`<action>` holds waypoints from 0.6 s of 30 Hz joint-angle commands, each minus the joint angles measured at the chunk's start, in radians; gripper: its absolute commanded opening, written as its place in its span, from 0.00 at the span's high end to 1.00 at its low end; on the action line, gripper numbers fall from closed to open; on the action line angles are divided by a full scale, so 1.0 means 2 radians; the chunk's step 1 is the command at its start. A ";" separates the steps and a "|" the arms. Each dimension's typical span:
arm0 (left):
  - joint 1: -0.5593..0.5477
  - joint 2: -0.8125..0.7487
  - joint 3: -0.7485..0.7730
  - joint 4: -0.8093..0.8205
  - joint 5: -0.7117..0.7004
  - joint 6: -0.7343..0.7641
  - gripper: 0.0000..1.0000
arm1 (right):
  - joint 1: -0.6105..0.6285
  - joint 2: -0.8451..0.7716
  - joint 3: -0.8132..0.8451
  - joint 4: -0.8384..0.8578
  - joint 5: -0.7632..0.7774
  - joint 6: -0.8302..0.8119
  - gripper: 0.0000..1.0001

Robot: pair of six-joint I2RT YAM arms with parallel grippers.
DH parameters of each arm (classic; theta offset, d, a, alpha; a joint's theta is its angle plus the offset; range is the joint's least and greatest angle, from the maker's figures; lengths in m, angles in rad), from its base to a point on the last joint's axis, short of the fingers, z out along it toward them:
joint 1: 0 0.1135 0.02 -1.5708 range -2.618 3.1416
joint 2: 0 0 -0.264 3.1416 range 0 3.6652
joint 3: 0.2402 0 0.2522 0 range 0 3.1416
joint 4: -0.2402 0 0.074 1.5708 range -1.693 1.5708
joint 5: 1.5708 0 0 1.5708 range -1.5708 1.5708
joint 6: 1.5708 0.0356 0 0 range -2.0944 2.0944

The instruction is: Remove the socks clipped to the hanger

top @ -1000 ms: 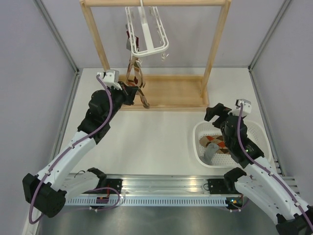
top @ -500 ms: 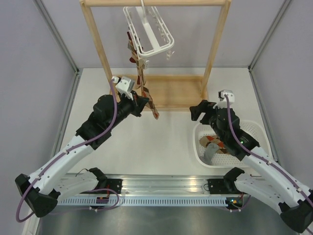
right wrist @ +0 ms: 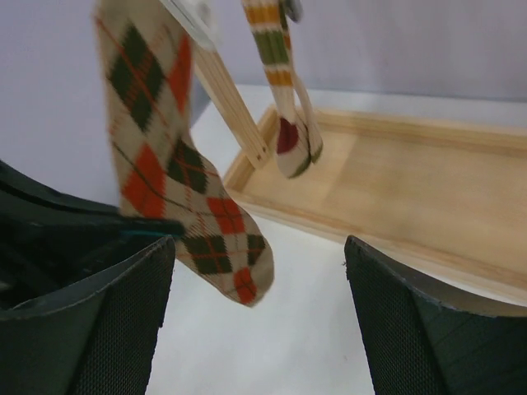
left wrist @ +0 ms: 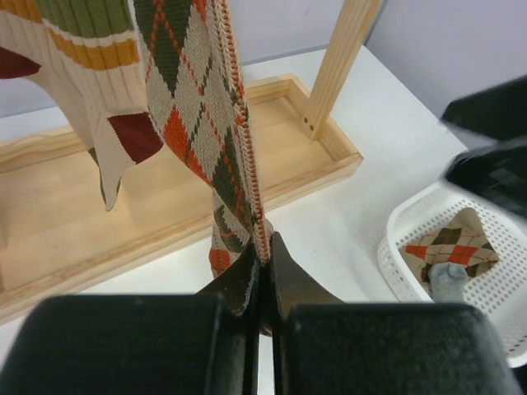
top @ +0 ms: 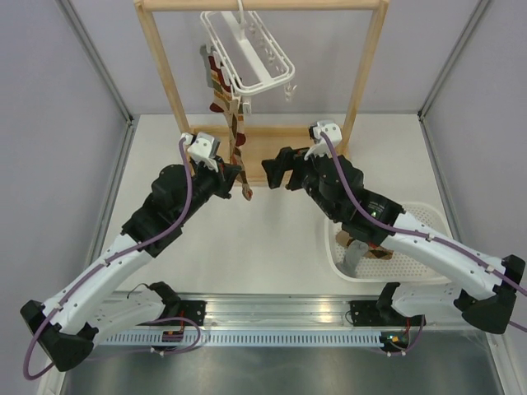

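The white hanger [top: 247, 53] hangs from the wooden rack's top bar. An argyle sock [top: 236, 136] and a striped sock [top: 212, 74] hang from its clips. My left gripper [top: 241, 183] is shut on the argyle sock's lower end [left wrist: 247, 222]; the striped sock [left wrist: 90, 99] hangs to its left. My right gripper [top: 276, 171] is open and empty, just right of the argyle sock's toe [right wrist: 214, 239]. The striped sock [right wrist: 284, 90] hangs behind it.
The wooden rack [top: 165, 74] stands on a tray base [top: 305, 156] at the back. A white perforated basket [top: 428, 218] at the right holds an argyle sock [left wrist: 449, 247] and a grey sock [top: 356, 257]. Grey walls enclose the table.
My right arm has swung far left from the basket to the hanging argyle sock. My left gripper keeps its hold on the sock and has shifted slightly; the hanger swayed.
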 commanded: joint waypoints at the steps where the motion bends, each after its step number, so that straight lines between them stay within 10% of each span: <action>1: -0.003 0.003 0.001 -0.021 -0.040 0.013 0.98 | 0.017 0.021 0.085 0.019 0.014 -0.029 0.13; 18: -0.003 -0.020 -0.017 -0.004 -0.024 -0.003 0.98 | 0.065 0.174 0.286 0.023 -0.001 -0.042 0.12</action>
